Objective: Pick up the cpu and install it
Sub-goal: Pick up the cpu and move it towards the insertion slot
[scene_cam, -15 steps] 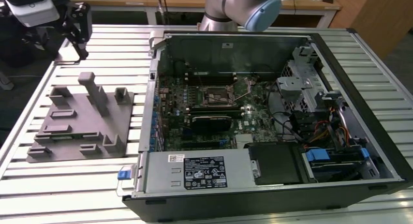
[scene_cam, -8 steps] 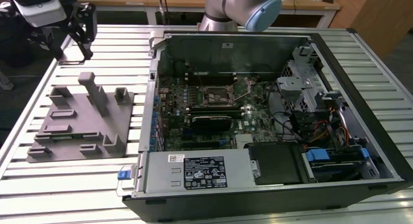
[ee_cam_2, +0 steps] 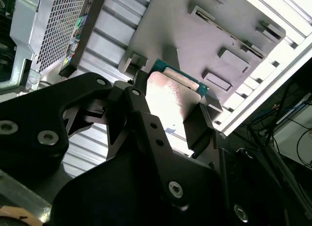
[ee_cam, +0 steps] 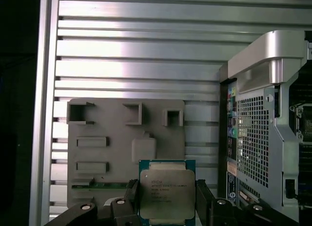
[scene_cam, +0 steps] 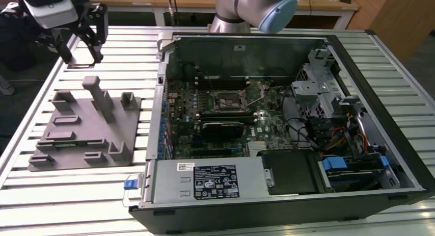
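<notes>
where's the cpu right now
In the first wrist view the small flat square silvery cpu is clamped between the black fingers, raised near the grey plastic tray, beside the open computer case.

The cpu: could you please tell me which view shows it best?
The first wrist view: the cpu faces the camera squarely, its metal top and green rim plain, clamped in the gripper. The second wrist view shows it tilted and washed by glare. In the exterior view it is too small to tell.

Silvery, teal-rimmed cpu; grey tray.
</notes>
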Motion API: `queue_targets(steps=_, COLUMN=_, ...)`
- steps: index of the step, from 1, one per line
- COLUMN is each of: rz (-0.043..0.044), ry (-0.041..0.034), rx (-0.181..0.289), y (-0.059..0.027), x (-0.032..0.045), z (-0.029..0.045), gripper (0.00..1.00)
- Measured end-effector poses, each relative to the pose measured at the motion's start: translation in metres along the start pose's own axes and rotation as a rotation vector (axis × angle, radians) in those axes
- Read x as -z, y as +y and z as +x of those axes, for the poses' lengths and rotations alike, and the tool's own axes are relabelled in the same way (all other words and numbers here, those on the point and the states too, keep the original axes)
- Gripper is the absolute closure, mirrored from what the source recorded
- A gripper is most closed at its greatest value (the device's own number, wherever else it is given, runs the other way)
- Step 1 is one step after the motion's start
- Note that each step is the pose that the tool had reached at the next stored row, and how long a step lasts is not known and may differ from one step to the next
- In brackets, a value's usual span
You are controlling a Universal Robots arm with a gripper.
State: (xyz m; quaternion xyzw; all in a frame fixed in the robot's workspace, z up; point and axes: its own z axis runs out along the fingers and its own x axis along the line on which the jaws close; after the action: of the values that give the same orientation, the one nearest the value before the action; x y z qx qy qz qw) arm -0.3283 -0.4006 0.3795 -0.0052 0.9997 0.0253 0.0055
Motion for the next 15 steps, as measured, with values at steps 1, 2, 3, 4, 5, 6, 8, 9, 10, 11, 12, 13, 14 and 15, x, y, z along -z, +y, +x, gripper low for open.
queue_targets(steps=1, rz=0.0000, ry=-0.0001, rx=0.000, y=0.0000, x=0.0000, z=-0.0011, gripper=0.46)
queue_targets(steps=2, rz=0.0000, ry=-0.0001, rx=0.000, y=0.0000, x=-0.0001, z=-0.0023, gripper=0.46)
queue_targets(steps=3, rz=0.0000, ry=0.0000, rx=0.000, y=0.0000, x=0.0000, z=-0.0035, gripper=0.46)
queue_targets(steps=4, rz=0.0000, ry=0.0000, rx=0.000, y=0.0000, x=0.0000, z=-0.0047, gripper=0.46)
queue_targets(steps=5, rz=0.0000, ry=0.0000, rx=0.000, y=-0.0001, x=-0.0001, z=-0.0059, gripper=0.46)
queue_targets(steps=6, rz=0.0000, ry=0.0000, rx=0.000, y=-0.0001, x=-0.0001, z=-0.0072, gripper=0.46)
queue_targets(steps=8, rz=0.0000, ry=0.0000, rx=0.000, y=-0.0001, x=-0.0001, z=-0.0099, gripper=0.46)
queue_targets(steps=9, rz=0.0000, ry=0.0000, rx=0.000, y=-0.0001, x=-0.0001, z=-0.0111, gripper=0.46)
queue_targets(steps=10, rz=0.0000, ry=0.0000, rx=0.000, y=-0.0001, x=-0.0001, z=-0.0124, gripper=0.46)
queue_targets(steps=11, rz=0.0000, ry=-0.0001, rx=0.000, y=-0.0001, x=-0.0002, z=-0.0136, gripper=0.46)
queue_targets(steps=12, rz=0.0000, ry=0.0000, rx=0.000, y=-0.0001, x=-0.0002, z=-0.0149, gripper=0.46)
queue_targets(steps=13, rz=0.0000, ry=0.0000, rx=0.000, y=-0.0002, x=-0.0001, z=-0.0162, gripper=0.46)
queue_targets(steps=14, rz=0.0001, ry=0.0000, rx=0.000, y=-0.0002, x=-0.0002, z=-0.0175, gripper=0.46)
queue_targets(steps=15, rz=0.0000, ry=0.0000, rx=0.000, y=-0.0002, x=-0.0002, z=-0.0190, gripper=0.46)
